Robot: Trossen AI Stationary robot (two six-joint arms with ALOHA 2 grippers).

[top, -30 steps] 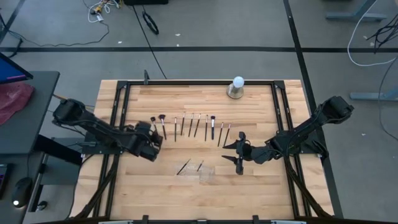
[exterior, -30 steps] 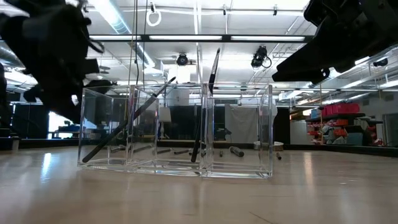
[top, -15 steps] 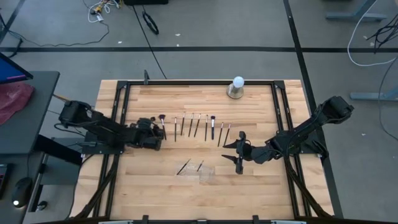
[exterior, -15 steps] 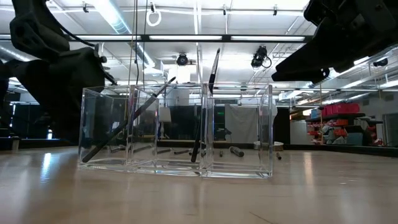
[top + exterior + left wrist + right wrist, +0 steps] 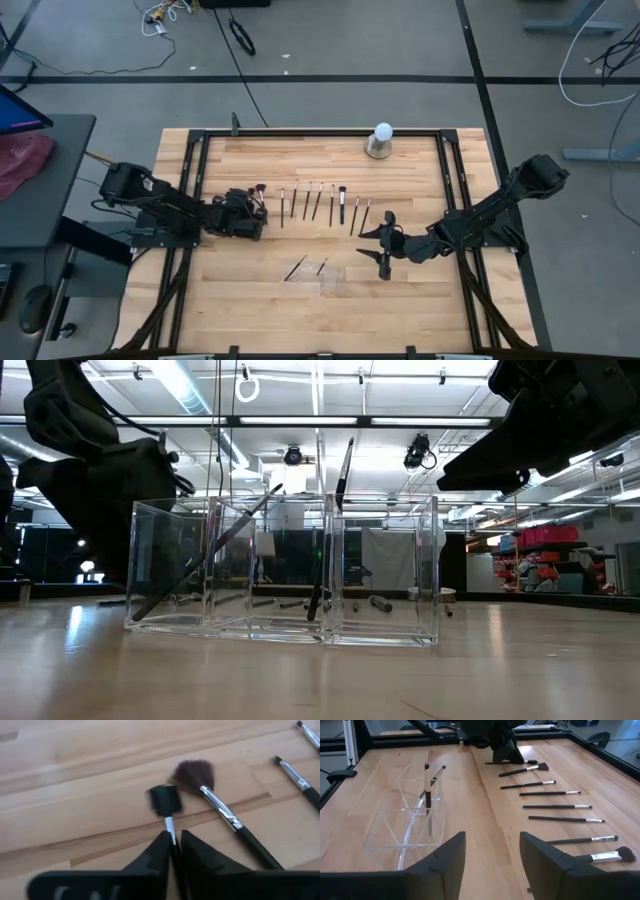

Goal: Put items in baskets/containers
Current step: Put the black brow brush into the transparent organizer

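Note:
A row of slim makeup brushes [image 5: 320, 203] lies across the middle of the wooden table. My left gripper [image 5: 174, 836] is down at the row's left end, shut on a small brush with a black comb-like head [image 5: 165, 800]. A fan-tipped brush [image 5: 195, 775] lies right beside it. Nearer the front stands the clear plastic container [image 5: 322, 272], in which two brushes [image 5: 200, 565] lean against the walls with their lower ends on its floor. My right gripper [image 5: 385, 245] hovers open to the right of the container, holding nothing. My left gripper pinches the small brush's thin handle [image 5: 171, 827] between its two fingers [image 5: 161, 851], just behind the silver ferrule. The fingers slant down from the table's left side and the handle runs back between them, the head sticking out past their tips. The brush lies on the table.
A white ball-shaped object on a grey base [image 5: 381, 140] stands near the far edge. A black frame [image 5: 320, 132] runs round the table top. Bare wood lies in front of and to both sides of the container.
My left gripper has gone toward the table's far edge and down, onto the left end of the brush row. The comb-headed brush has shifted a little right, toward the fan-tipped one; the other brushes and the container have stayed where they were.

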